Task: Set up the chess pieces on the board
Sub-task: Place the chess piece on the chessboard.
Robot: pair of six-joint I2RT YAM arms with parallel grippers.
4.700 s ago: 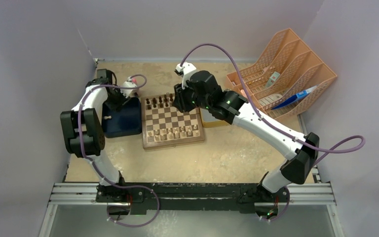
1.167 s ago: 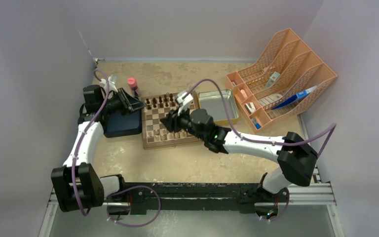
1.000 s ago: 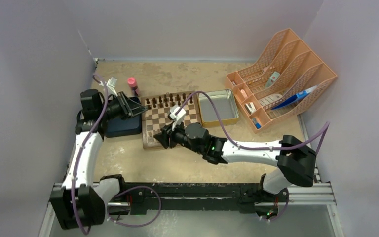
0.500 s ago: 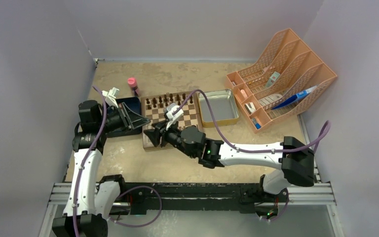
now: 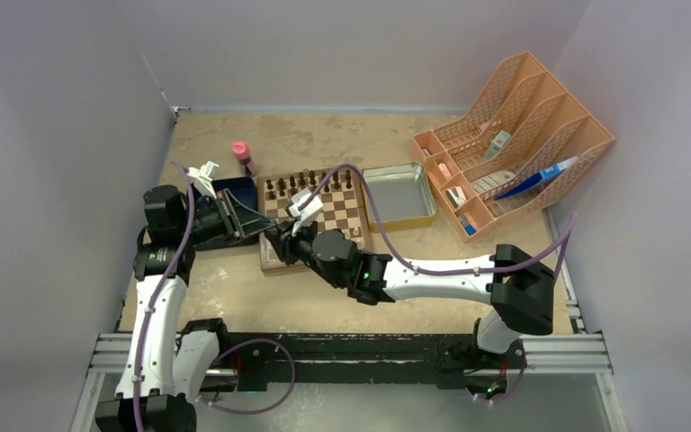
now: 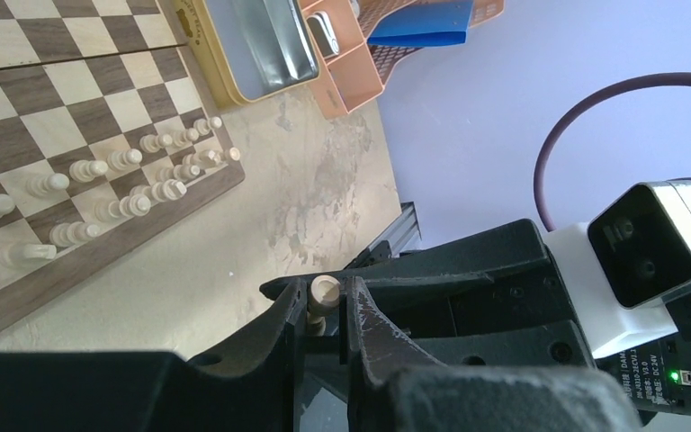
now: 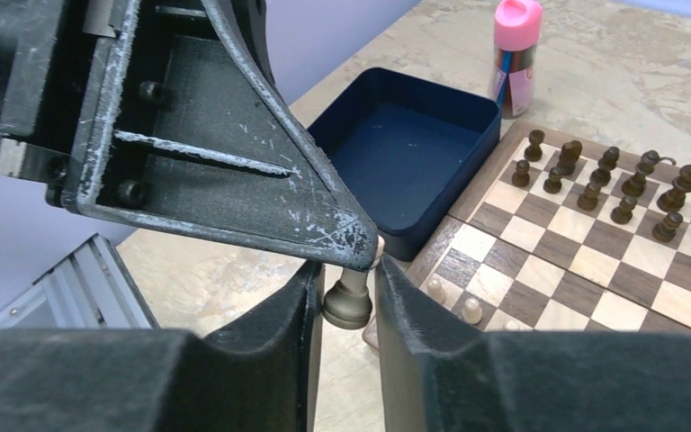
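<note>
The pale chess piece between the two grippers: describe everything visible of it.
The pale chess piece is a small turned figure, tan wood by its look; a slim stem and a wider round base show, its pale, rounded top also in view. It is in the air by the board's left edge, on no square. The left gripper is shut on its stem, and the right gripper has a finger on either side of its base; whether they press it cannot be told.
</note>
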